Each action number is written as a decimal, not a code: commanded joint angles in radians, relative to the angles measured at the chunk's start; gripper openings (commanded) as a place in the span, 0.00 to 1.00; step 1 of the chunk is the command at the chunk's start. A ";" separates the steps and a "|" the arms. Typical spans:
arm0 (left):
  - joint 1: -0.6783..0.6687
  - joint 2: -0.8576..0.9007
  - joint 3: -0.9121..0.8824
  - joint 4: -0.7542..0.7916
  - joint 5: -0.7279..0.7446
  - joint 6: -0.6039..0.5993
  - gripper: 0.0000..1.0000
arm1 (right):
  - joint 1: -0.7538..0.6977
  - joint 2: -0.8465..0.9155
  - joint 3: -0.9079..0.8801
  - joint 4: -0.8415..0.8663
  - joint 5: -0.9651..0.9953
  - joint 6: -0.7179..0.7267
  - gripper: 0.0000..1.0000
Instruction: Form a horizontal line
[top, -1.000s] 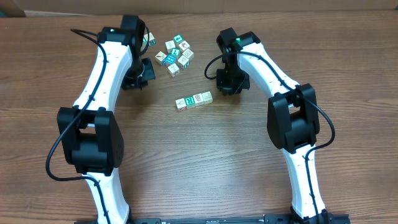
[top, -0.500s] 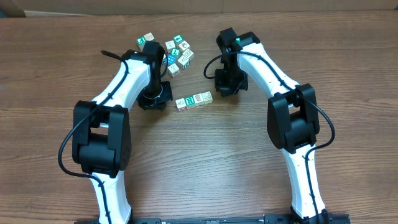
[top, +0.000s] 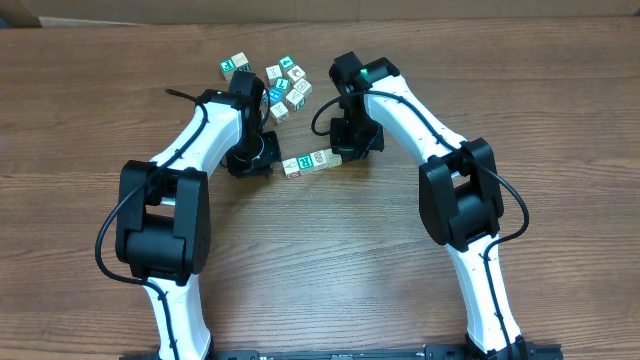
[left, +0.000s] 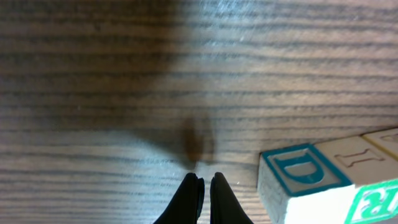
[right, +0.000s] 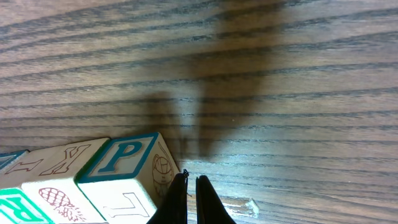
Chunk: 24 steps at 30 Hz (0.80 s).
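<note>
Flanking the horizontal line (top: 311, 160) of cubes on the wood surface (top: 330, 260), both hands are pressed together, empty; left hand (left: 203, 186) just beside its "D" end, right hand (right: 189, 186) at its "P" end; loose cubes (top: 285, 85) lie beyond the line.

The right arm (top: 352, 120) hides the horizontal line's (top: 308, 162) right end overhead; cube markings are readable in the wrist views.

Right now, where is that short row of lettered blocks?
In the overhead view the row of blocks lies near the table's middle, between the left gripper and the right gripper, just below the loose pile of cubes.
</note>
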 joint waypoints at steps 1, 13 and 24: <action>0.003 -0.016 -0.010 0.006 0.014 0.014 0.04 | -0.004 0.007 0.010 0.001 -0.005 0.008 0.04; -0.044 0.000 -0.010 0.031 0.004 0.018 0.04 | -0.004 0.007 0.010 0.024 -0.004 0.007 0.04; -0.071 0.000 -0.010 0.030 -0.024 0.009 0.04 | -0.004 0.007 0.010 0.026 0.020 0.007 0.04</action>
